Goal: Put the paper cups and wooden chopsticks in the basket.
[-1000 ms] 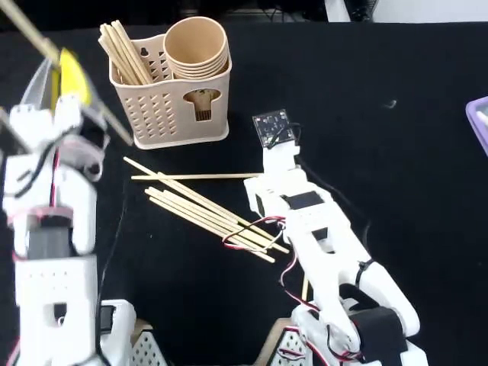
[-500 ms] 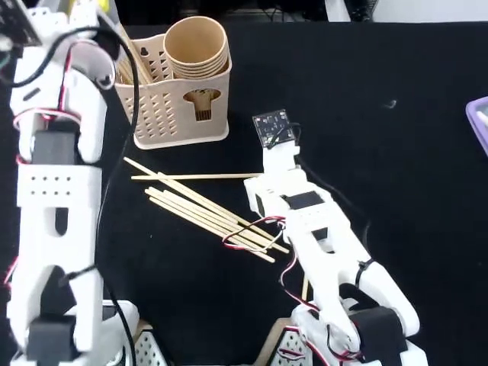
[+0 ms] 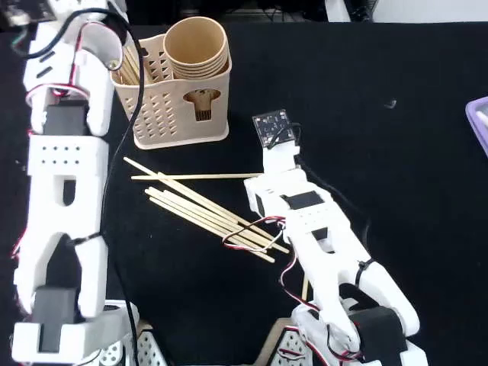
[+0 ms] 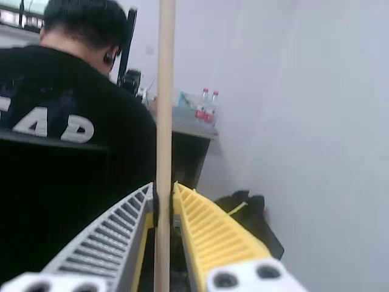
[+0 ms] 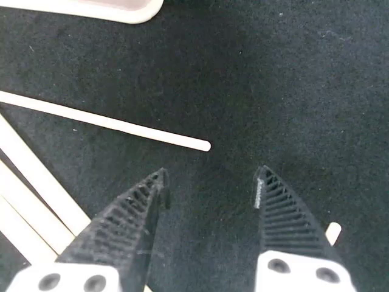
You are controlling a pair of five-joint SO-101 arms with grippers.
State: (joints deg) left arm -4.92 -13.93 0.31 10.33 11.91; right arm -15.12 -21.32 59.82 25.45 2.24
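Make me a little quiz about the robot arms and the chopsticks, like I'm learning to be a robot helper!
1. True or false: the paper cups sit stacked inside the basket.
2. What does the left tool grip? A) a cup B) a chopstick C) nothing
3. Fill the gap: the right tool, above the table near the loose chopsticks, is ____ (open or shut).
Key: 1 true; 2 B; 3 open.
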